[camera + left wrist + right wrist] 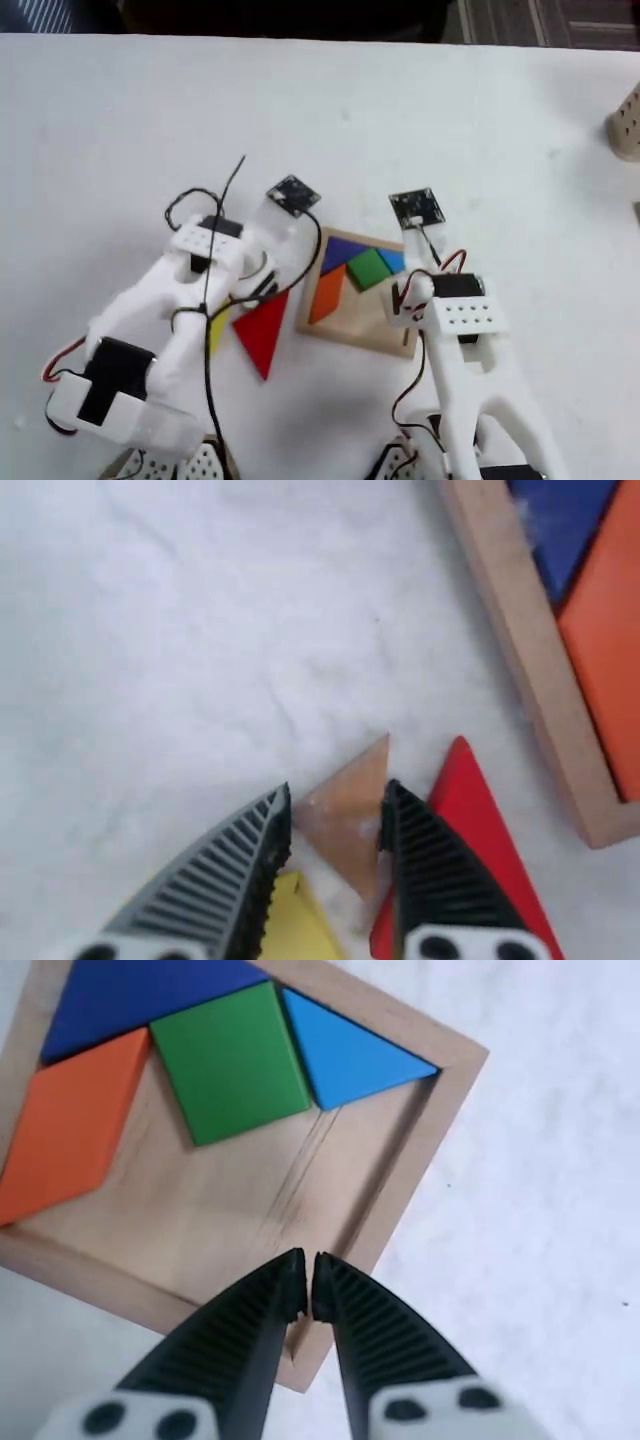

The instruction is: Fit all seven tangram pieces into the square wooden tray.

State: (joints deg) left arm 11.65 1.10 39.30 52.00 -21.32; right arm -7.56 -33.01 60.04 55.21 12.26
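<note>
The square wooden tray [372,322] is partly filled, and a red triangle [263,335] is laid just beside it. A small tan triangle [349,815] is pinched by the left gripper [336,795]. The right gripper [308,1275] is held nearly closed, empty, over the tray's rim.

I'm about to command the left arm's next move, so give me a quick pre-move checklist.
1. Left gripper astride the tan triangle: ok.
2. Grip firm enough to lift: cannot tell.
3. Tray has bare floor free: ok.
4. Right gripper clear of the tray: not ok, it hangs shut over it.
5. Red triangle and yellow piece clear of the left gripper: not ok, both crowd it.
</note>
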